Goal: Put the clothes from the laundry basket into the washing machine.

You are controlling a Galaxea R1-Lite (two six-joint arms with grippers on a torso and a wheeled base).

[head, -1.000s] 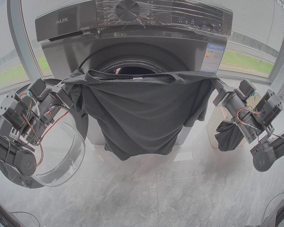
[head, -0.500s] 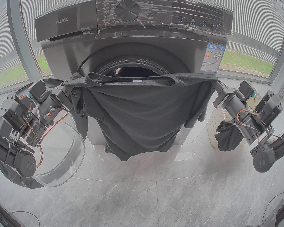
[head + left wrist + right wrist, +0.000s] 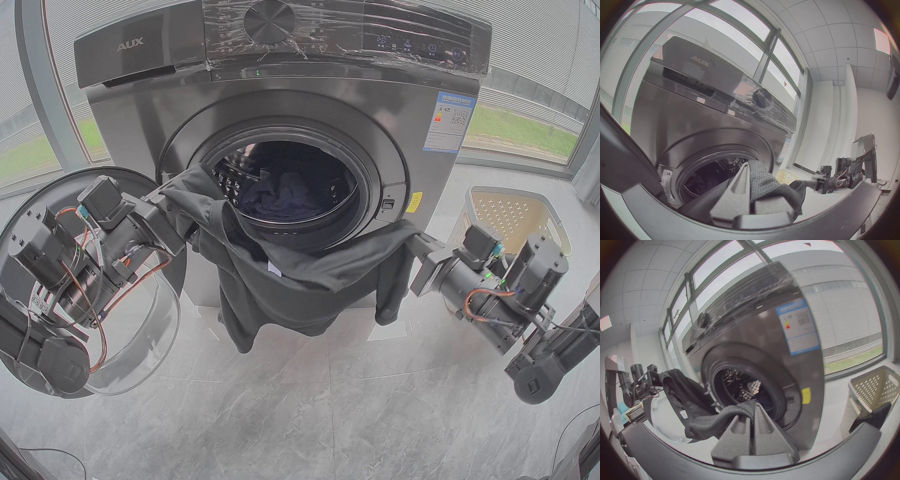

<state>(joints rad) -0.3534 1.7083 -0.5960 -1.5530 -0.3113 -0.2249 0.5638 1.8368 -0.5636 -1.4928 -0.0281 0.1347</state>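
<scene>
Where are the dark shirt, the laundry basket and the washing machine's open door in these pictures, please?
dark shirt (image 3: 300,278): head view, on the sagging middle of the fabric.
laundry basket (image 3: 509,215): head view, on its perforated inner wall.
washing machine's open door (image 3: 134,331): head view, on its clear glass bowl.

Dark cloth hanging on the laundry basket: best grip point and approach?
Pinch the cloth at its top, where it bunches over the basket edge, coming down from above. It hangs loose outside the wall, so that fold probably lifts clear easiest.
</scene>
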